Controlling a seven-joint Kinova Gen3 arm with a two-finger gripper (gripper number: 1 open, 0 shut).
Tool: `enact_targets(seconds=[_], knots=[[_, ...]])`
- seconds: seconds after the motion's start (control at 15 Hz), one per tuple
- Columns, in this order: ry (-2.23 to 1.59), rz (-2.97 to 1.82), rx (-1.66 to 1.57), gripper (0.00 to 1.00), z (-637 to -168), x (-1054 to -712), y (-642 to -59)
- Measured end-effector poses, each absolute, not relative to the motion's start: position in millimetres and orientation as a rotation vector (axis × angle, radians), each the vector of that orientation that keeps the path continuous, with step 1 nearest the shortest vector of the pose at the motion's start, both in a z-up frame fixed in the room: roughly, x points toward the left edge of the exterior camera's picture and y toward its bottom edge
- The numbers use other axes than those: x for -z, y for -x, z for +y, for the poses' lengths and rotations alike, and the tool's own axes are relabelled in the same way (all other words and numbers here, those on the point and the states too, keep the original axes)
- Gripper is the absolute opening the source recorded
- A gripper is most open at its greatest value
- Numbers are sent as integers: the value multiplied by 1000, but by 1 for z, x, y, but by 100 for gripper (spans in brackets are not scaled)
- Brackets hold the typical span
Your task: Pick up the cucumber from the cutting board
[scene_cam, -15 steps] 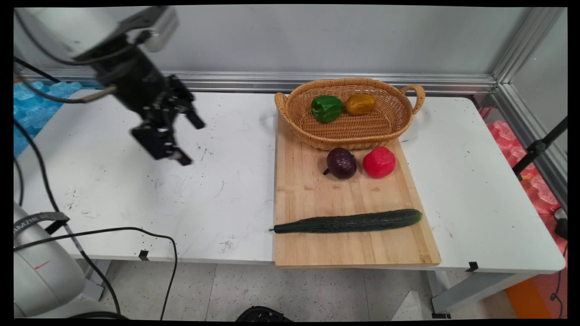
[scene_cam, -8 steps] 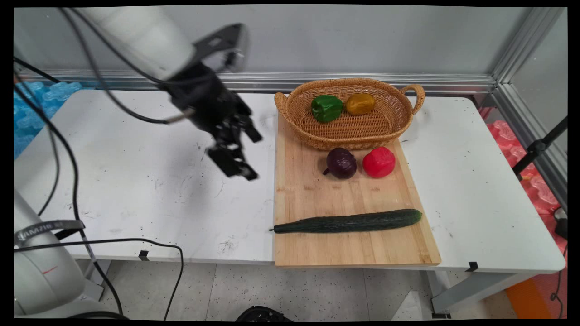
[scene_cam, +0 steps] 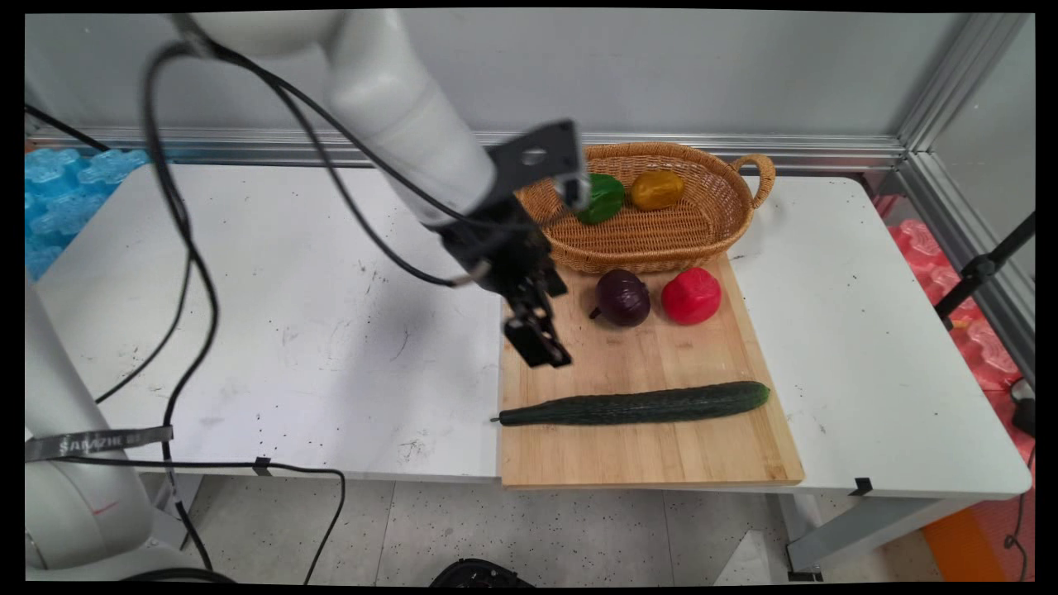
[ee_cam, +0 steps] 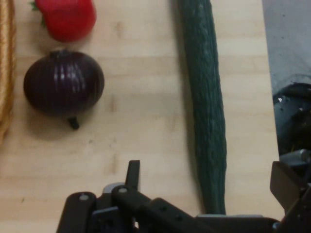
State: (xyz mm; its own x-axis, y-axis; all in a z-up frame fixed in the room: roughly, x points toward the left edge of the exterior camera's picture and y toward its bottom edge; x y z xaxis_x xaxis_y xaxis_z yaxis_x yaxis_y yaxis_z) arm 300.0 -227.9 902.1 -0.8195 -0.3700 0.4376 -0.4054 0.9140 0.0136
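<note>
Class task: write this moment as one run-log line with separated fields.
tool: open, empty, above board left edge | nearest: onion, cucumber | basket: green pepper, yellow pepper

- Gripper (scene_cam: 552,326) hangs above the left part of the wooden cutting board (scene_cam: 579,450), apart from everything on it.
- Bare board lies between the red onion (scene_cam: 622,297) and the cucumber (scene_cam: 636,404); this strip is unobstructed.
- Cucumber spans nearly the board's full width, barring the near side.
- Red pepper (scene_cam: 691,295) sits just beside the onion; the gap between them is narrow.
- Wicker basket (scene_cam: 711,227) closes the far end, its wall near both.
- White table (scene_cam: 289,330) left of the board is open.
</note>
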Motion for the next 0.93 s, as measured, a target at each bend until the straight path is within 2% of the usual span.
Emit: enact_targets(seconds=[0.53,0.93], knots=[[-594,-2675,-127,100,-246,-843,-221],[-620,-2716,-157,100,-251,-813,-190]])
